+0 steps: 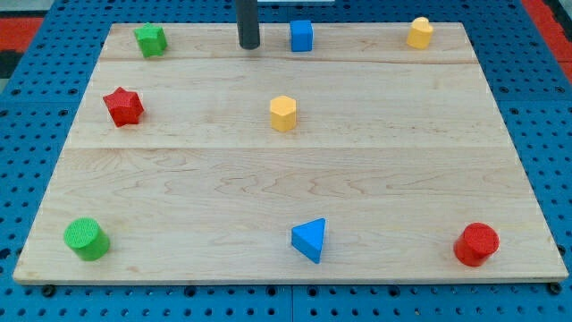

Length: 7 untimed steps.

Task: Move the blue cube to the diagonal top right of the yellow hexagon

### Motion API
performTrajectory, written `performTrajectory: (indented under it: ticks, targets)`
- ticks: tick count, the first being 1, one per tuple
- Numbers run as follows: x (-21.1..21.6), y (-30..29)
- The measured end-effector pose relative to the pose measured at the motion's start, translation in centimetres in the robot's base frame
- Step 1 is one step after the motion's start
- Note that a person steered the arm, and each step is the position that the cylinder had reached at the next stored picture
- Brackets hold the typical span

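Note:
The blue cube (302, 36) sits near the view's top edge of the wooden board, a little right of centre. The yellow hexagon (283, 113) stands below it, near the board's middle, slightly to the left. My tip (248, 46) is at the view's top, just left of the blue cube with a small gap between them, and above and left of the yellow hexagon.
A green star (151, 39) is at top left, a red star (123, 106) at left, a yellow block (420, 32) at top right, a green cylinder (86, 239) at bottom left, a blue triangle (310, 240) at bottom centre, a red cylinder (475, 244) at bottom right.

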<state>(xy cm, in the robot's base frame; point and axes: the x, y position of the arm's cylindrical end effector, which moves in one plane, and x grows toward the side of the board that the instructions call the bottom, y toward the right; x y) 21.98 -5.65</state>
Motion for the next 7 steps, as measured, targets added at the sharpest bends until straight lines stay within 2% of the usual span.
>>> performTrajectory:
  ticks: [1,2,4,7]
  targets:
    - [-2.4,-0.5]
    - [-2.8,-0.1]
    - [-2.6,8.0]
    - [-1.9,10.6]
